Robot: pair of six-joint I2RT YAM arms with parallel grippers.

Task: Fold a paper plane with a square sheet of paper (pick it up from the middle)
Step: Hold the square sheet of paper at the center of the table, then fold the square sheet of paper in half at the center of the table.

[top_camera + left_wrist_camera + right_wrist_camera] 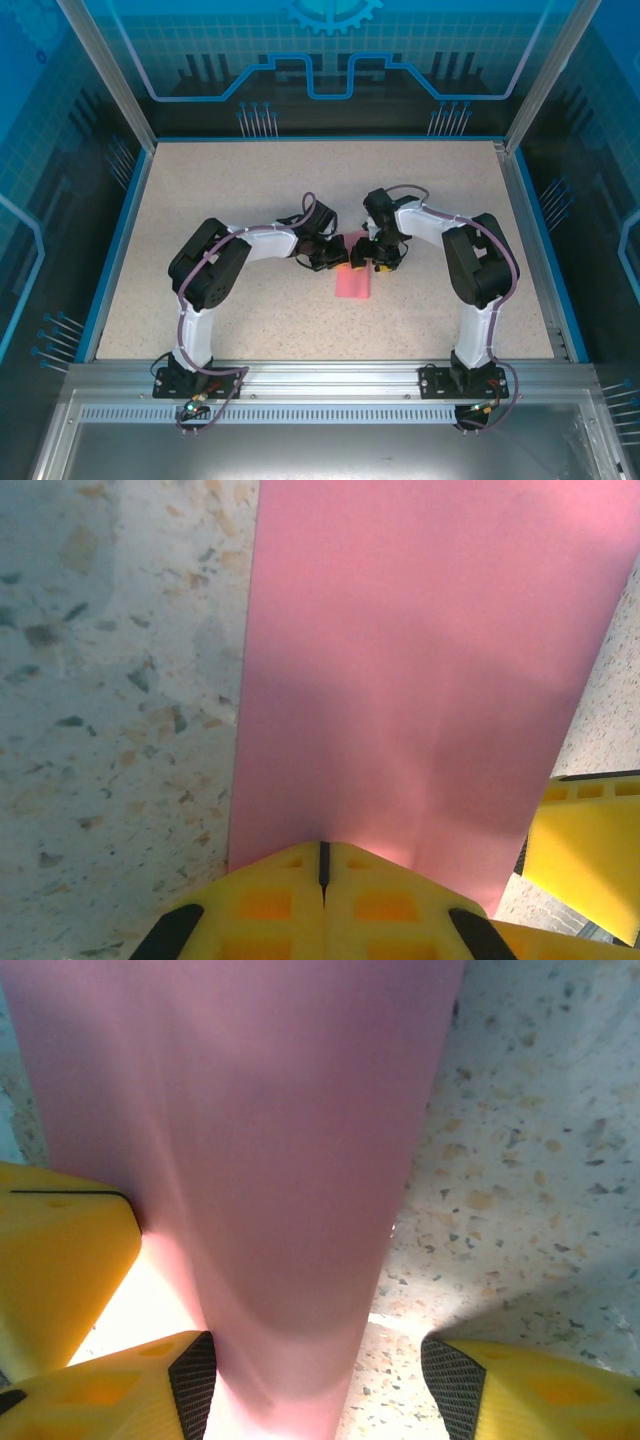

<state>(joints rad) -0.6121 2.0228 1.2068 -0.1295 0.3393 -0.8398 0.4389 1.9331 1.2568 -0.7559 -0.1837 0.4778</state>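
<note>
Your left gripper (323, 865) was pinched shut on the near edge of the pink sheet of paper (420, 680), which ran straight ahead of its fingertips over the speckled tabletop (120, 680). Your right gripper (318, 1355) stood wide astride the same sheet (one pad (192, 1375) touching the paper). Blue-lit panels (330, 60) and an aluminium frame (300, 375) enclosed the scene.
</note>
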